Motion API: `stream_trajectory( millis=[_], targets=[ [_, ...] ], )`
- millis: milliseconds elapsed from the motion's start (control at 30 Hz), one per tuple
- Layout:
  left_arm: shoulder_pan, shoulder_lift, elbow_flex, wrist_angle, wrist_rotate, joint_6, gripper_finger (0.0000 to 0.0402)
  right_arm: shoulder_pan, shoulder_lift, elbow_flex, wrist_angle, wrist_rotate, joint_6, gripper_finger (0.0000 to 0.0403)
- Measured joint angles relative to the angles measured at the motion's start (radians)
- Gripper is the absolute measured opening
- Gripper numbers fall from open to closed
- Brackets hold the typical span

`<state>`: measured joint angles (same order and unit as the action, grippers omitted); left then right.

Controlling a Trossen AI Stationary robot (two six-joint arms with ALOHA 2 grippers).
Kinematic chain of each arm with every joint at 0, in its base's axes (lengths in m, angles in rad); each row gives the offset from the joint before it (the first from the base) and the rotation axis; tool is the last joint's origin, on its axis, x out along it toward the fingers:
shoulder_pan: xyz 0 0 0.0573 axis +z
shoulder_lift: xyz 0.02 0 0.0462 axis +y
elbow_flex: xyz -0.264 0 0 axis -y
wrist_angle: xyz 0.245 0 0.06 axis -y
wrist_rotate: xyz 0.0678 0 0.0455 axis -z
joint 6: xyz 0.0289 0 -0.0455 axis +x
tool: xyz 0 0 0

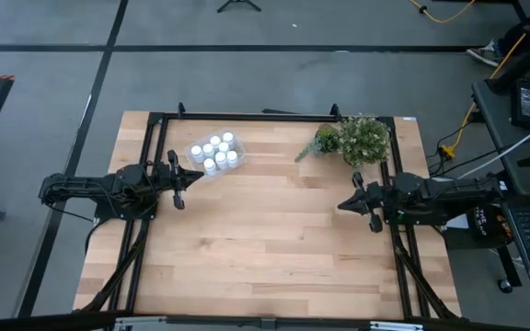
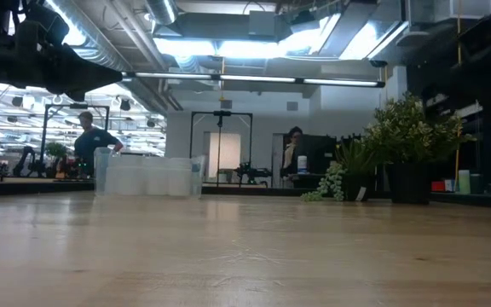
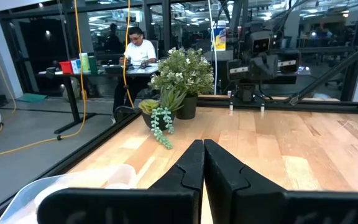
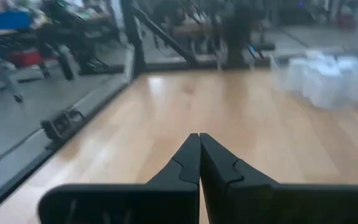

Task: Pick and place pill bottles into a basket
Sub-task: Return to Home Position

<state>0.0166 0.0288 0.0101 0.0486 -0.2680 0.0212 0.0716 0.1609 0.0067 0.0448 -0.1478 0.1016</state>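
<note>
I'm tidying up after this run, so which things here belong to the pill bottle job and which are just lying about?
Job: pill bottles, grouped in the basket; left tool and right tool, both shut, empty.
Lying about: green plant on the table, right of the basket.

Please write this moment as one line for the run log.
pill bottles: in basket | left gripper: shut, empty, beside basket | right gripper: shut, empty, near plant

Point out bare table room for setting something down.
Free: the middle of the table between left fingers and right fingers, and the half beyond them, away from the plant. Crowded: the plant's edge, with the basket of pill bottles.
</note>
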Motion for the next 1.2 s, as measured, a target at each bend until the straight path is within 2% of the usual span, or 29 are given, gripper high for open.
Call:
stream_trajectory(
  millis=[267,533,1133,1200],
  targets=[
    [0.000,0.000,0.000,0.000,0.000,0.000,0.0006,0.083,-0.162,0.000,0.002,-0.003,-0.026,0.0004],
    [0.000,0.000,0.000,0.000,0.000,0.000,0.0006,0.003,-0.160,0.001,-0.006,0.029,-0.055,0.0004],
    [0.000,0.000,0.000,0.000,0.000,0.000,0.0006,-0.005,-0.156,0.001,-0.004,0.024,-0.061,0.0004],
    [0.000,0.000,0.000,0.000,0.000,0.000,0.0006,-0.007,-0.155,0.001,-0.005,0.026,-0.107,0.0004]
  ],
)
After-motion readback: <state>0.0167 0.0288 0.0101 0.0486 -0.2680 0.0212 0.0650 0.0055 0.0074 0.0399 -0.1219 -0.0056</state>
